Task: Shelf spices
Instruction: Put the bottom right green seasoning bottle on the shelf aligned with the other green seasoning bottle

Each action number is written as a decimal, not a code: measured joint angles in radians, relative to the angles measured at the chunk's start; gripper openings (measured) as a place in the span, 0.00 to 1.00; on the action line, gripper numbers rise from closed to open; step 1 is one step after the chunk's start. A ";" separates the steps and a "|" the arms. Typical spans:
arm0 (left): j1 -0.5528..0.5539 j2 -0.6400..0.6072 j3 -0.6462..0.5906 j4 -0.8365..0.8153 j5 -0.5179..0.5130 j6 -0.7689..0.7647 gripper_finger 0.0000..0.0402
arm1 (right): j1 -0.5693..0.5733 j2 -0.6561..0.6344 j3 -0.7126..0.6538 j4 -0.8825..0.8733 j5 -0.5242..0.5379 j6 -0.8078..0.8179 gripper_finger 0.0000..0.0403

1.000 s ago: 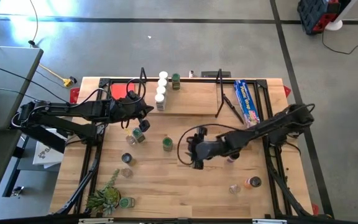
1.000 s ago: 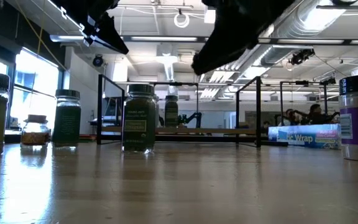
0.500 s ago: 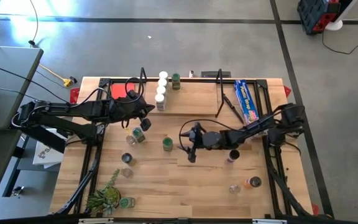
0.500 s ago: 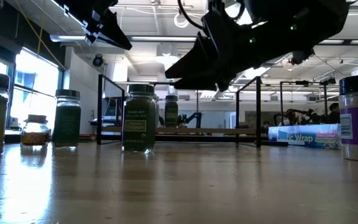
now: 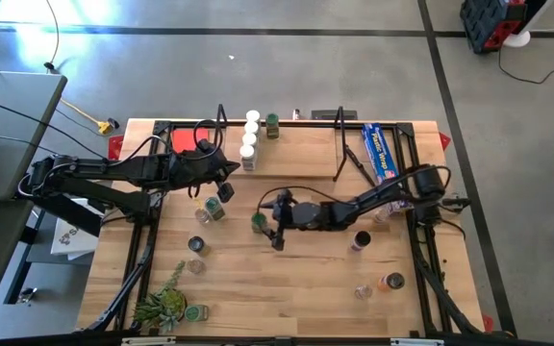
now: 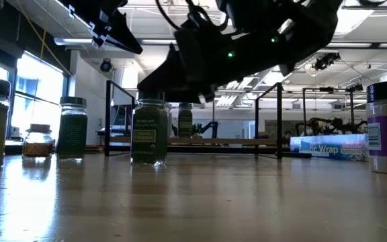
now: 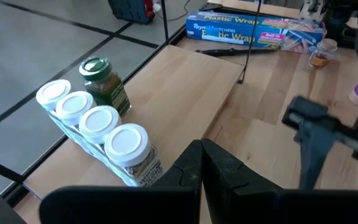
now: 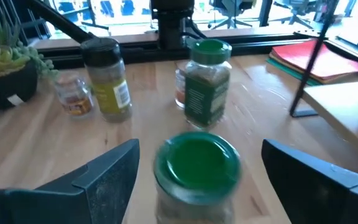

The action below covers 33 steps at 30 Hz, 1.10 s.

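Setting: robotics lab or workshop in an open industrial hall. Evidence: polished concrete floor (image 5: 287, 77) with dark taped lines, exposed ceiling ducts (image 6: 355, 30) and strip lighting, wooden worktop (image 5: 296, 288) on a black frame, further rigs (image 6: 328, 124) behind.

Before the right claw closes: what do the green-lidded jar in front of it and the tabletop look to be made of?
Green-lidded jar: clear body, glass or hard plastic, contents showing through; smooth green lid with a soft sheen, likely plastic. Tabletop: light wood planks with visible grain and seams, slightly glossy, reflecting light in the low view.
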<state>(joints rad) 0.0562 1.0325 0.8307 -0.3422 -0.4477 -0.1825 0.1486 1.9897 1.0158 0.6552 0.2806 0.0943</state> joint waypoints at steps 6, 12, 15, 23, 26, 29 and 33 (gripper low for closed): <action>0.000 0.000 0.000 -0.001 0.000 -0.005 0.00 | 0.000 0.052 0.066 -0.047 0.001 0.033 0.82; 0.000 0.000 0.000 -0.002 0.000 -0.027 0.00 | 0.016 0.051 0.083 -0.064 0.025 0.103 0.74; 0.000 0.000 0.000 -0.003 0.000 -0.028 0.00 | 0.036 0.051 0.083 -0.085 0.102 0.110 0.65; 0.000 0.000 0.000 -0.004 0.001 -0.051 0.00 | 0.037 -0.016 0.082 -0.162 0.127 0.066 0.47; 0.000 0.000 0.000 -0.004 0.029 -0.051 0.00 | -0.012 -0.125 0.082 -0.283 0.126 -0.025 0.47; 0.000 0.000 0.000 -0.004 0.061 -0.052 0.00 | -0.102 -0.227 0.083 -0.399 0.054 -0.164 0.47; 0.000 0.000 0.000 -0.004 0.106 -0.053 0.00 | -0.281 -0.271 0.083 -0.434 -0.282 -0.291 0.47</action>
<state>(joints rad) 0.0559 1.0321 0.8307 -0.3462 -0.3420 -0.2353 -0.1328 1.7184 1.0988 0.2207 -0.0013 -0.1965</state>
